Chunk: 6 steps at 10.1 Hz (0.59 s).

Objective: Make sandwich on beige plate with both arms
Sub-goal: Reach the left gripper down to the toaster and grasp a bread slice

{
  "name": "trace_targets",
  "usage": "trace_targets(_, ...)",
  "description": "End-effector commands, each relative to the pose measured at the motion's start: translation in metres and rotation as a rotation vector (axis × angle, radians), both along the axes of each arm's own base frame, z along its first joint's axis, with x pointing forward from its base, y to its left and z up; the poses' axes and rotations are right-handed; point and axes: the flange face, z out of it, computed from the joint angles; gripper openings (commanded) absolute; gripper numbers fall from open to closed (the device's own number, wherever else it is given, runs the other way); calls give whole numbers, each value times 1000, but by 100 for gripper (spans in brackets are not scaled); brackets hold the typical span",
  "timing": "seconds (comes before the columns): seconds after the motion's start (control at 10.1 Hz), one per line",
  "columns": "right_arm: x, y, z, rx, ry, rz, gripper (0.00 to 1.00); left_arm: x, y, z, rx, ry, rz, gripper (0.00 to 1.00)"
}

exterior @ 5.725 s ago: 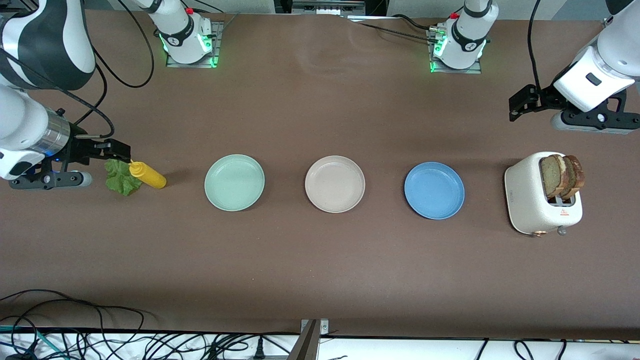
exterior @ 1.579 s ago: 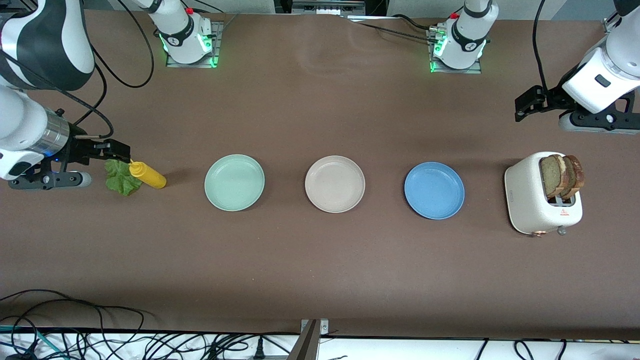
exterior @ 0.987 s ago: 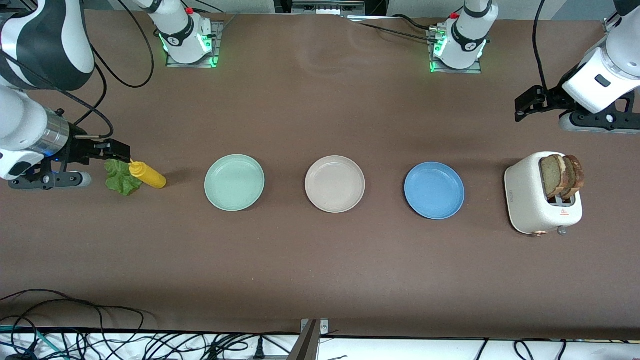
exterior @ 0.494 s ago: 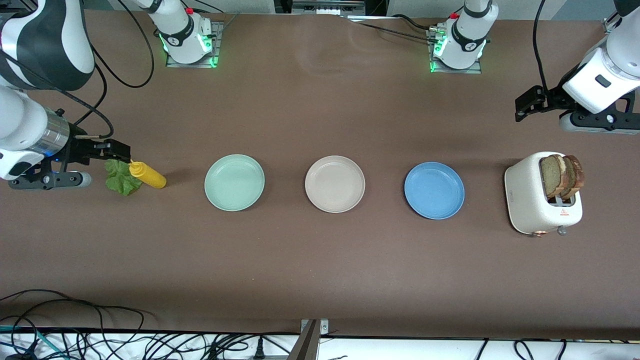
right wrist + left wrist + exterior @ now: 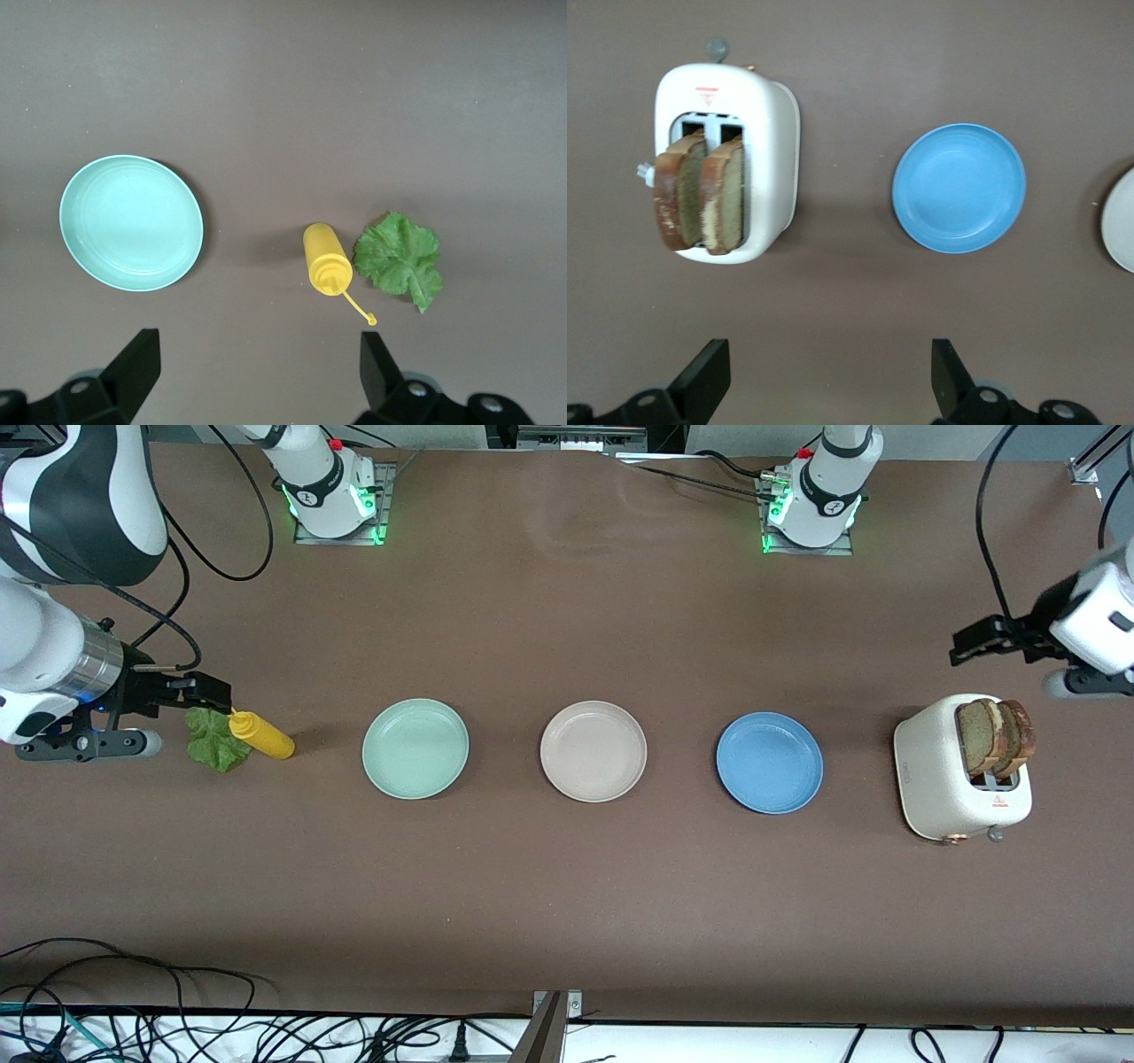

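Note:
The beige plate [image 5: 593, 750] lies bare in the middle of the table, between a mint-green plate [image 5: 415, 747] and a blue plate [image 5: 769, 762]. Two brown-crusted bread slices [image 5: 997, 737] stand up out of a white toaster [image 5: 939, 779] at the left arm's end. A green lettuce leaf [image 5: 215, 740] lies at the right arm's end. My left gripper [image 5: 970, 646] hangs open over bare table beside the toaster [image 5: 726, 164], nothing between its jaws. My right gripper [image 5: 208, 689] waits open over the table by the lettuce [image 5: 400, 257], also holding nothing.
A yellow squeeze bottle [image 5: 261, 735] stands upright, touching the lettuce, its nozzle toward my right gripper. Both arm bases [image 5: 332, 487] stand along the table edge farthest from the front camera. Cables [image 5: 133, 1010] hang off the nearest edge.
My left arm has swung toward its own end of the table, and its gripper now sits closer to the toaster. The right arm has not moved.

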Motion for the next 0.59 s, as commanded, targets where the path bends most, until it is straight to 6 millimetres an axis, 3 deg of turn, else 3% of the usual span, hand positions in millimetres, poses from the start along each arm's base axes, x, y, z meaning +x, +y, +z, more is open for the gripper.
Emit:
trace_targets(0.0,3,0,5,14,5,-4,100,17,30,-37,9,63,23,100)
trace_targets(0.39,3,-3,5,17,5,-9,100,39,47,-84,63,63,-34,100)
trace_targets(0.49,3,-3,5,27,4,-11,100,45,51,-106,53,56,-70,100)
